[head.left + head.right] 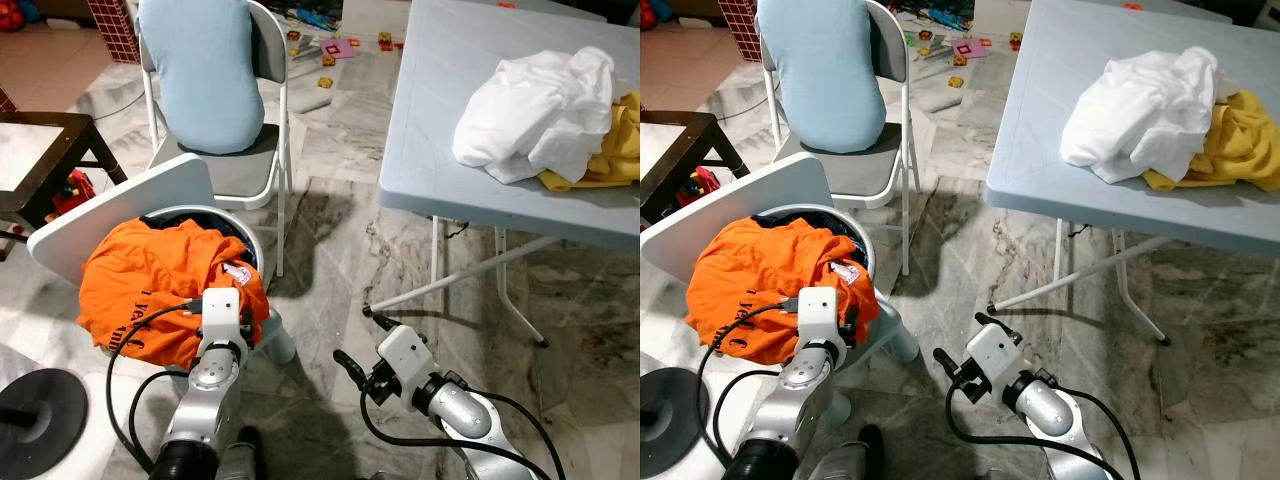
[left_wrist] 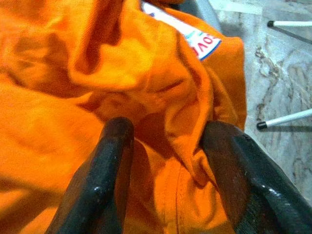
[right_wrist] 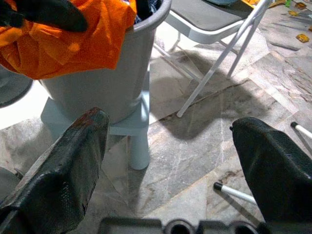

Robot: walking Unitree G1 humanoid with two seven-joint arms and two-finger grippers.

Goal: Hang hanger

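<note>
between the spread left gripper [image 2: 165,146] fingers bunches the orange shirt [image 2: 73,73].

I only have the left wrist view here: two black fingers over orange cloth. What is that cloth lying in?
Observer: The crumpled orange T-shirt is heaped over a round grey plastic tub on a low stool.
Reviewer: Is the other arm doing anything?
Observer: The right pincer hangs open above the marble floor, beside the tub.
Reviewer: Any more laundry around?
Observer: A bunched white garment and a yellow one lie on the grey folding table.
</note>
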